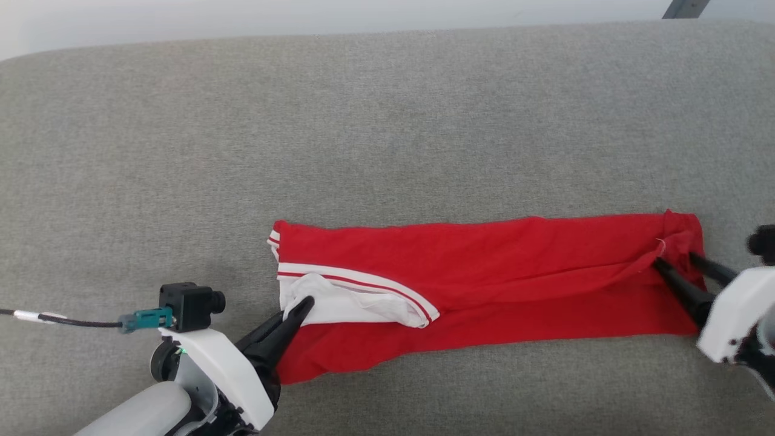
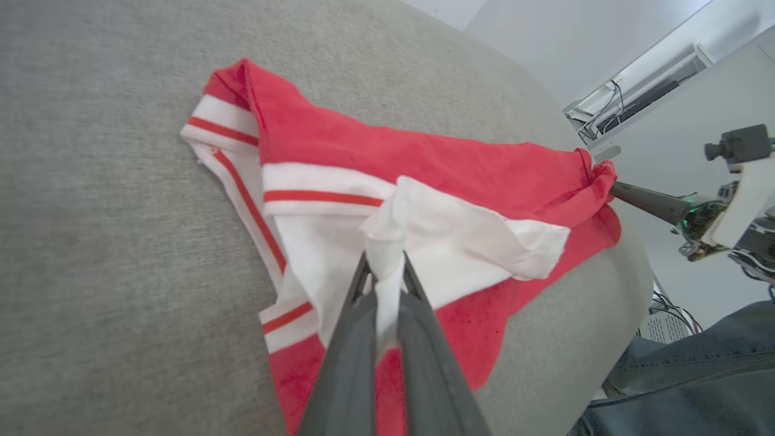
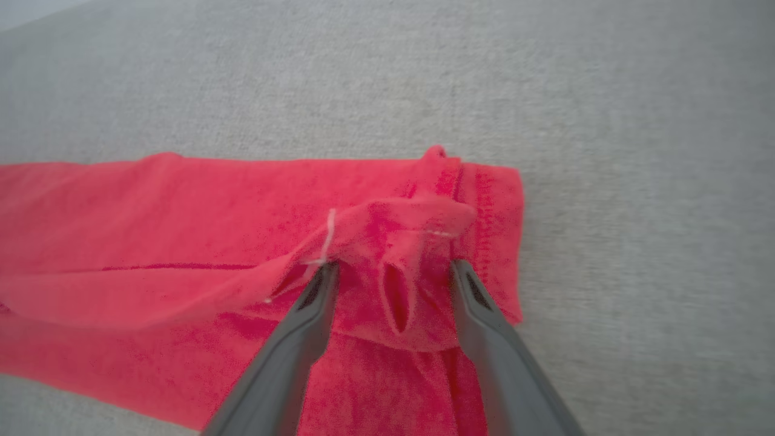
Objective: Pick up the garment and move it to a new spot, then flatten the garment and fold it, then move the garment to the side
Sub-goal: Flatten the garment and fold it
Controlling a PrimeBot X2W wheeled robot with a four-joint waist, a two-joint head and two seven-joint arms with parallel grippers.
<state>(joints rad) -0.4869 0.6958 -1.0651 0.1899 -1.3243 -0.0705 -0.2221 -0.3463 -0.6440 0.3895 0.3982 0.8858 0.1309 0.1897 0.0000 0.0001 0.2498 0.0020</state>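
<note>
The garment (image 1: 484, 272) lies on the grey counter (image 1: 387, 121) as a long red strip, its long axis running left to right across the head view, close to the robot's side of the counter. Each arm sits at its own end of that axis. The left tool (image 1: 300, 309) is clenched on a raised fold of the white panel at the striped left end; in the left wrist view (image 2: 382, 266) white cloth is pinched between its two fingers. The right tool (image 1: 675, 260) is at the far right hem with its fingers spread apart. In the right wrist view (image 3: 392, 269) a bunch of red cloth sits between and over the tips, but the jaws are not closed on it, so I judge it released. The strip looks part-folded lengthwise, with wrinkles along the middle. Any pull to flatten it would have to run along this axis, and the right end needs a firm grip first.
</note>
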